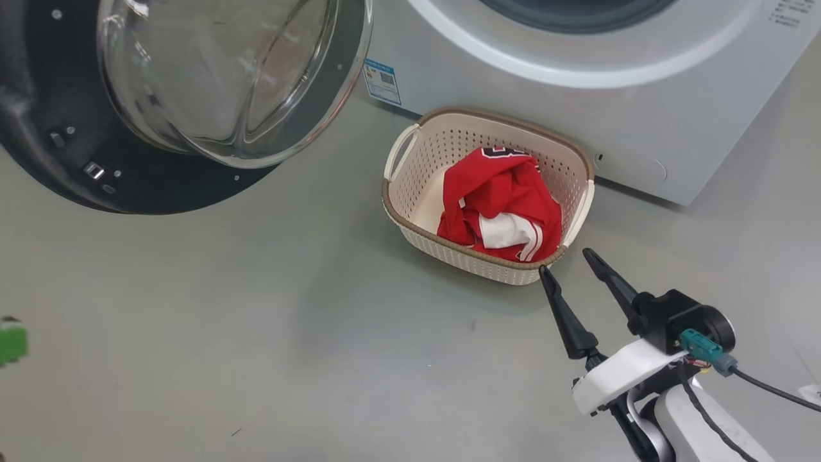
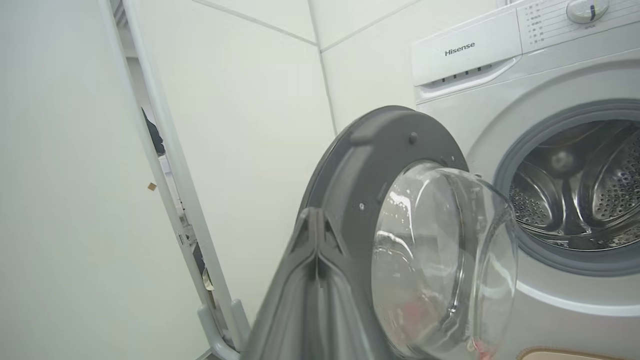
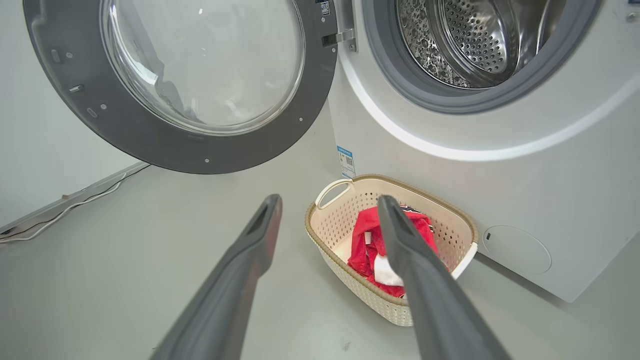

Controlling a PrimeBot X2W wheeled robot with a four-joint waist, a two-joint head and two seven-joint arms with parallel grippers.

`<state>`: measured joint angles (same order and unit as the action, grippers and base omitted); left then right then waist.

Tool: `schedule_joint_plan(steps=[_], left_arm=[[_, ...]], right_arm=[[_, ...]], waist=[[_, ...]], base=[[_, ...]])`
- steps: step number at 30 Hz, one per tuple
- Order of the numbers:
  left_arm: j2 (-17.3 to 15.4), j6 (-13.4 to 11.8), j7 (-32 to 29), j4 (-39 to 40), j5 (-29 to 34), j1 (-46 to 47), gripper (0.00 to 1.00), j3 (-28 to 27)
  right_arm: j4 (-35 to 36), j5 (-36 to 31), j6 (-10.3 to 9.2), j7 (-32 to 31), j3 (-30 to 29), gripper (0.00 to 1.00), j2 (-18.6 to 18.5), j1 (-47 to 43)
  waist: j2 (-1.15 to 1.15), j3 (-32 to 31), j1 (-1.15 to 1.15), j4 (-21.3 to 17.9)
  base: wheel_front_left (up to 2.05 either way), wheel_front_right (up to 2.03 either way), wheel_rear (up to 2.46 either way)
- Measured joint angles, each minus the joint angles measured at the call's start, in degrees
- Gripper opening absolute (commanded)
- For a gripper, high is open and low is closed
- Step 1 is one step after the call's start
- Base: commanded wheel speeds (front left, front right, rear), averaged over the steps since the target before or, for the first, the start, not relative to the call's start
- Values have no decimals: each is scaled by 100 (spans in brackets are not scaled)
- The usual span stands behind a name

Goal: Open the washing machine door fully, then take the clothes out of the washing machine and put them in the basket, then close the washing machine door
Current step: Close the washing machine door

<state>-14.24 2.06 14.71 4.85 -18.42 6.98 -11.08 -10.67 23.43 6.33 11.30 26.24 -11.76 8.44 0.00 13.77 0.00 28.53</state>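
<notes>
The washing machine door [image 1: 58, 160] stands swung open to the left, its glass bowl bulging toward me. Beside it is the white washing machine [image 1: 577, 109]; its steel drum [image 3: 475, 40] shows no fabric inside. The red and white clothes [image 1: 507, 199] lie in the cream basket [image 1: 410, 218] on the floor against the machine's front. My right gripper [image 1: 566, 261] hangs open just off the basket's near corner, nothing between its fingers. In the left wrist view my left gripper [image 2: 316, 220] is shut, fingers pressed together, right in front of the door's grey inner rim [image 2: 360, 165].
Grey floor spreads in front of the machine and basket. A white wall and a door frame [image 2: 165, 150] stand left of the machine. A cable [image 3: 65, 210] runs along the wall's foot. Something small and green [image 1: 9, 340] shows at the head view's left edge.
</notes>
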Motion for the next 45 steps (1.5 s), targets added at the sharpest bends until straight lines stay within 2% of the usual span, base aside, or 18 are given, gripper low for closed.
schedule_joint_plan(steps=[8, 15, 20, 25, 27, 28, 35, 39, 45], left_arm=[[-857, 26, -119, -126, -223, 903, 0, -777], [-1092, 16, -657, -1131, -1034, 1514, 0, -1443], [-957, -165, -1244, -2129, -2160, 2165, 0, -2038], [-601, -531, -1870, -2888, -3229, 2848, 0, -2570], [-581, -683, -2018, -3119, -3448, 3053, 0, -2788], [-632, -771, -2121, -3297, -3651, 3211, 0, -3072], [-654, -836, -2382, -3895, -4352, 3838, 0, -3764], [-695, -890, -2429, -4228, -4498, 4017, 0, -4080], [-725, -892, -2758, -4747, -4717, 4276, 0, -4189]], right_arm=[[220, -93, 0, -91, -93, 100, -233, 216], [334, -97, 1, -149, -94, 100, -285, 314], [353, -103, 5, -151, -60, 100, -312, 325], [355, -136, 7, -192, 12, 100, -305, 327], [357, -136, 7, -200, 55, 100, -296, 328], [372, -136, 7, -200, 88, 100, -277, 332], [379, -136, 8, -199, 97, 100, -277, 338], [379, -136, 8, -199, 114, 100, -277, 338], [388, -136, 8, -199, 112, 100, -280, 338]], waist=[[0, 446, 0, -263], [0, 714, 0, -537], [0, 836, 0, -718], [0, 879, 0, -860], [0, 877, 0, -906], [0, 872, 0, -948], [0, 829, 0, -1063], [0, 786, 0, -1116], [0, 765, 0, -1172]], base=[[0, 0, 0], [0, 0, 0], [0, 0, 0], [0, 0, 0], [0, 0, 0], [0, 0, 0], [0, 0, 0], [0, 0, 0], [0, 0, 0]])
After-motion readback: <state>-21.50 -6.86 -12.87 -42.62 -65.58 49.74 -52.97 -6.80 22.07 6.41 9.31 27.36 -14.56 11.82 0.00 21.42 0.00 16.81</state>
